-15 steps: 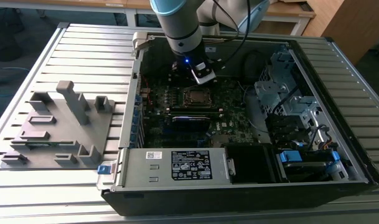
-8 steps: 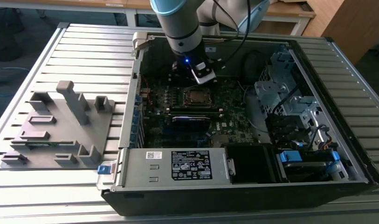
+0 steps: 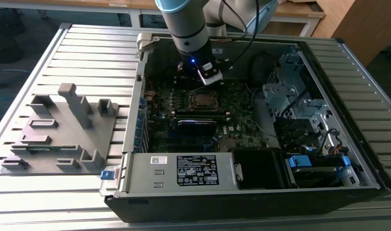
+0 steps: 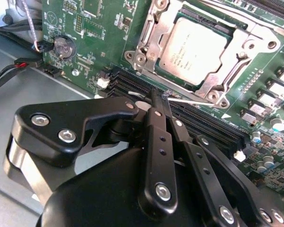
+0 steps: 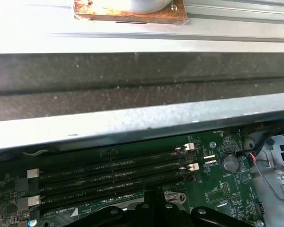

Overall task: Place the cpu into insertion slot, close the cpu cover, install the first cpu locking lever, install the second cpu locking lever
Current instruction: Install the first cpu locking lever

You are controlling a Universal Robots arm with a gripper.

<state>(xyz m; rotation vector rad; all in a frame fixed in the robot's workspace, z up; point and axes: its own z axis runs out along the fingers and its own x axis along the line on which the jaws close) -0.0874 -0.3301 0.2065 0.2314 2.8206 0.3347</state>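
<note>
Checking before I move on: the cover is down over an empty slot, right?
Not quite. The slot is not empty: the cpu sits in it, as the second wrist view shows. The cover is down, framing the cpu.

A slatted metal table (image 3: 86,43) carries an open computer case (image 3: 246,192) surrounding the gripper (image 3: 210,79), and a grey fixture block (image 3: 60,130) well apart, toward the exterior view's left.

Cpu seated, cover down.
The silver-grey cpu (image 4: 194,49) lies flat in the insertion slot (image 4: 199,15), the cpu cover (image 4: 149,36) framing it.
</note>
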